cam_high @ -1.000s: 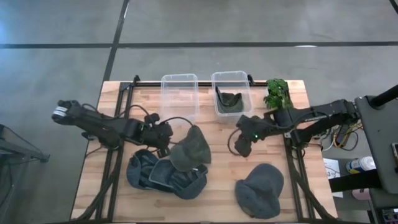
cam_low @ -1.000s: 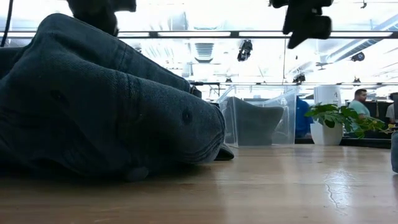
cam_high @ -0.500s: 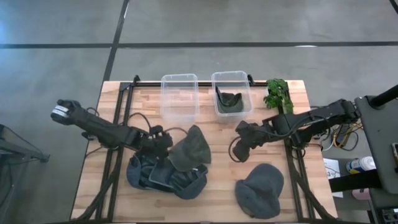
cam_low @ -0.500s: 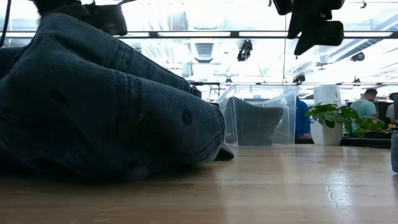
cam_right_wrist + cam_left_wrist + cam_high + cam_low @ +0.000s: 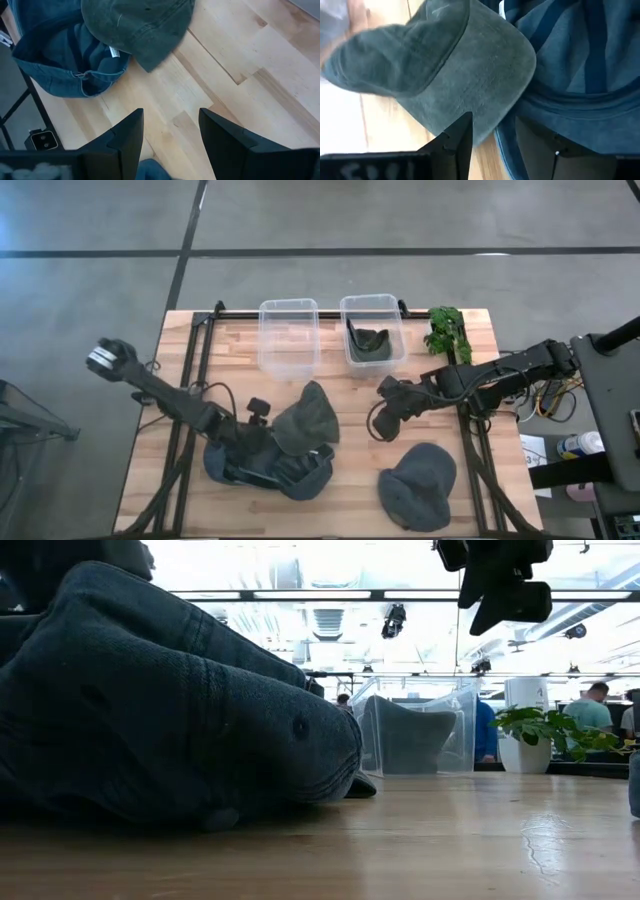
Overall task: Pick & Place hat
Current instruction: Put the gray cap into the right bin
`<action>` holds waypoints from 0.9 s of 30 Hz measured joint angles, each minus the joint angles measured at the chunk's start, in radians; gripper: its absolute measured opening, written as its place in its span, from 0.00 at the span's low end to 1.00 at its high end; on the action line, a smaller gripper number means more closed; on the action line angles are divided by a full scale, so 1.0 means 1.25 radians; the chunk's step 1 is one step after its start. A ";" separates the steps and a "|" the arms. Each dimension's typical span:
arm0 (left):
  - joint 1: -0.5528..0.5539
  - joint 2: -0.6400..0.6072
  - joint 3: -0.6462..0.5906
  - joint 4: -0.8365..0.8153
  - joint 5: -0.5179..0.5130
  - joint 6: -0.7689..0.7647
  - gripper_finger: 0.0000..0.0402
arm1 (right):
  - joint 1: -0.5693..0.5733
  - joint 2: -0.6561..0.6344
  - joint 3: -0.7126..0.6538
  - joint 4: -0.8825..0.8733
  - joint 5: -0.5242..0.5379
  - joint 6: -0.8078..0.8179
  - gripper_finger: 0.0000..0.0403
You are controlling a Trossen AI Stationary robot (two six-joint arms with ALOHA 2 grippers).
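Observation:
A dark green-grey cap lies with one edge on a pile of blue denim hats at the table's near left. A grey hat lies flat near the near right edge. Another dark hat sits in the right clear bin. My left gripper is open and low over the pile, beside the cap. In the left wrist view, the left gripper has one finger over the cap's edge and one over the blue denim. My right gripper is open above bare wood, right of the cap. My left gripper comes down on the pile slanting from the table's left. Its open fingers stand over the cap's edge and the blue denim rim. I cannot tell whether they touch either one.
An empty clear bin stands beside the bin that holds the hat, both at the far edge. A small potted plant stands at the far right. Bare wood lies between the cap and the grey hat. People show in the room beyond the table.
My left gripper has moved toward the near edge and down, from beside the cap's far-left side onto the blue hat pile, staying open. My right gripper has shifted only slightly. The hats have kept their places.

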 joint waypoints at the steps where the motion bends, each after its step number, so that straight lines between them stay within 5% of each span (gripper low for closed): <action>1: -0.009 0.009 -0.004 0.016 -0.013 0.010 0.35 | 0.000 0.000 0.000 0.000 0.000 0.000 0.46; 27: -0.068 0.190 -0.006 0.185 -0.341 -0.010 0.35 | 0.000 0.000 0.000 -0.002 -0.001 0.029 0.46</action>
